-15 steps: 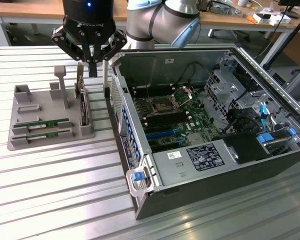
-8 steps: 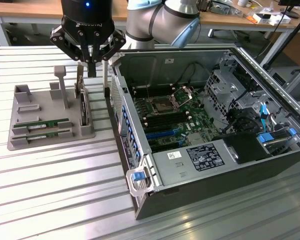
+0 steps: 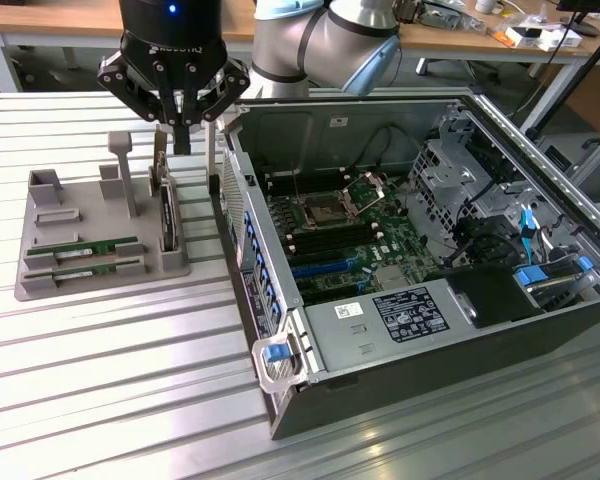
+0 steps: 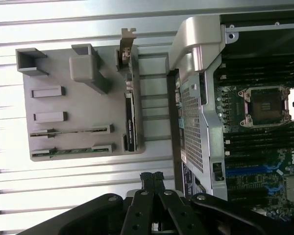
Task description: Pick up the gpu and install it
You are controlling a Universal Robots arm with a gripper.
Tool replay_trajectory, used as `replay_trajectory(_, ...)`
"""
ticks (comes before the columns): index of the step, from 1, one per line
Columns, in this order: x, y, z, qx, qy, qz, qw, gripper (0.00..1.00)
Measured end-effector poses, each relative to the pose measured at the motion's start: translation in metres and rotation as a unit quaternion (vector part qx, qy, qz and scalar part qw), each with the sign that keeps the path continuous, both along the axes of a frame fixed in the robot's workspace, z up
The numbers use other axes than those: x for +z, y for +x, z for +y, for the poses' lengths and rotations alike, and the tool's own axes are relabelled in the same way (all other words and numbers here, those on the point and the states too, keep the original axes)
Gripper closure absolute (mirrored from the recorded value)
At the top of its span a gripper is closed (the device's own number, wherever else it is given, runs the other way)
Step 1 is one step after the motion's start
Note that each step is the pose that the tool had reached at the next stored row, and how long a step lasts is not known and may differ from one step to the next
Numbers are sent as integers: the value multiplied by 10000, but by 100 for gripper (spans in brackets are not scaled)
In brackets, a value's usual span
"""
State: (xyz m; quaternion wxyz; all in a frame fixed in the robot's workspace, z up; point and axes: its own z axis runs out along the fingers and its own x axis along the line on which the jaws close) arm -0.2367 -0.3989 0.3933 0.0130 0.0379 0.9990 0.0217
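Observation:
The gpu [image 3: 167, 222] is a dark card with a metal bracket at one end. It stands on edge in a slot of the grey holder tray [image 3: 40, 285], beside the open computer case. In the wrist view the gpu [image 4: 129, 117] shows as a thin dark strip on the tray [image 4: 78, 100]. My gripper [image 3: 183, 145] hangs well above the table, near the card's end away from the bracket, apart from it. Its fingers are shut together with nothing between them. The wrist view shows the gripper [image 4: 152, 176] over the slatted table between tray and case.
Two green memory sticks [image 3: 85, 248] [image 3: 85, 266] lie in tray slots. The open computer case [image 3: 380, 330] with its motherboard [image 3: 340, 240] lies at the exterior view's right, its wall close to the tray. Grey posts [image 3: 123, 170] rise from the tray.

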Motion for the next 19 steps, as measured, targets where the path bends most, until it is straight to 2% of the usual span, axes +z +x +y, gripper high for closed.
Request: replay_trajectory(19, 0, -95, 0, 0, 0, 0, 10000, 90)
